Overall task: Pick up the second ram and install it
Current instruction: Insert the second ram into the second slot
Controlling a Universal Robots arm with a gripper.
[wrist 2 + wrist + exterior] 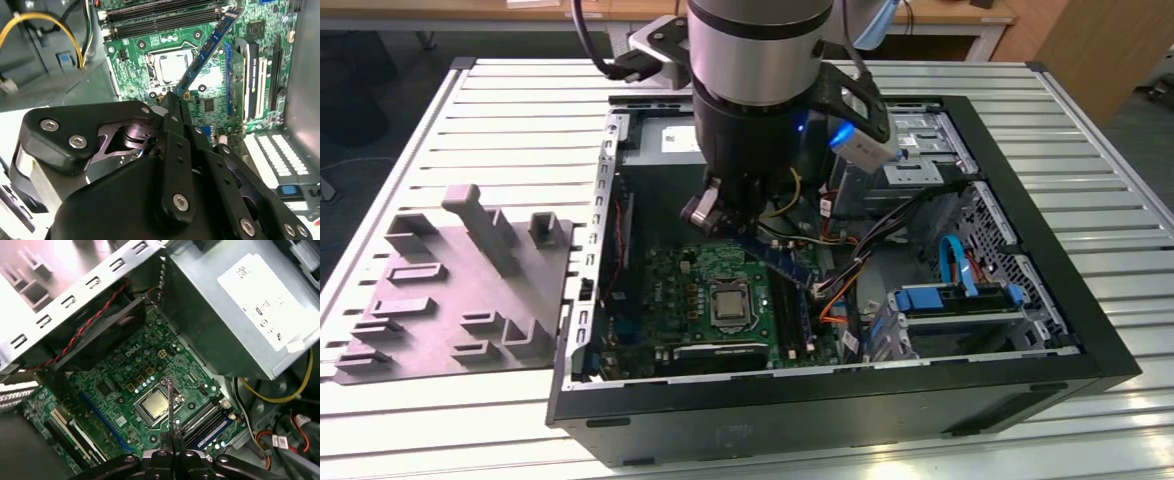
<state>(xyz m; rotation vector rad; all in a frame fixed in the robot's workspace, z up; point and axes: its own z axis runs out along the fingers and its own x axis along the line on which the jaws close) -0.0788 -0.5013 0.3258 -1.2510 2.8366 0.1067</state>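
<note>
My gripper [736, 222] hangs inside the open computer case, shut on the second ram [782, 262], a thin blue-black strip. In the second wrist view the ram [207, 47] sticks out from the gripper [176, 100] and slants over the green motherboard [135, 55] toward the long black memory slots [160, 15]. In the first wrist view the ram [170, 410] shows edge-on, held by the gripper [172, 449] above the processor socket [154, 406], apart from the slots [202, 420]. A blue strip [216, 429] lies along one of those slots.
The grey power-supply box [240, 305] stands close beside the slots. Yellow and orange cables [847, 250] and a drive cage with blue clips [961, 300] fill the case at the exterior view's right. A grey fixture [454, 290] lies on the slatted table outside the case.
</note>
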